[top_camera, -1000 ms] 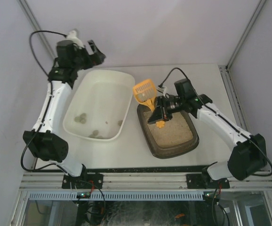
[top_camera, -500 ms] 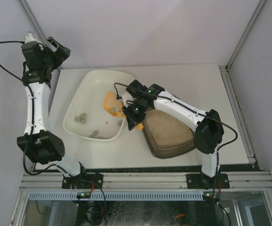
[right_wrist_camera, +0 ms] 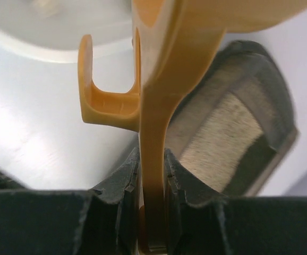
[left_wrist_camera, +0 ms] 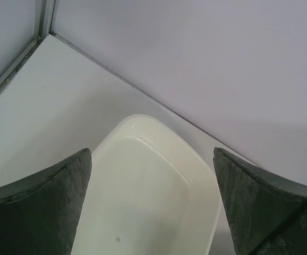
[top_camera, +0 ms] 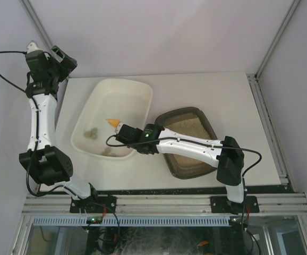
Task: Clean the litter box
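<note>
Top external shows the litter box [top_camera: 188, 173] on the desk [top_camera: 217, 90], at four o'clock from the tub [top_camera: 119, 103]. Right gripper [top_camera: 121, 129] reaches over the tub, jaws clamped on the scoop [right_wrist_camera: 153, 106]. Left gripper [left_wrist_camera: 151, 202] hangs at ten o'clock, jaws apart.

On the counter [top_camera: 206, 90], the litter box [top_camera: 193, 169] is placed just right of the tub [top_camera: 119, 101]. Clumps [top_camera: 92, 133] are gathered inside the tub, and the scoop [top_camera: 111, 122] is held above the tub's near part.
</note>
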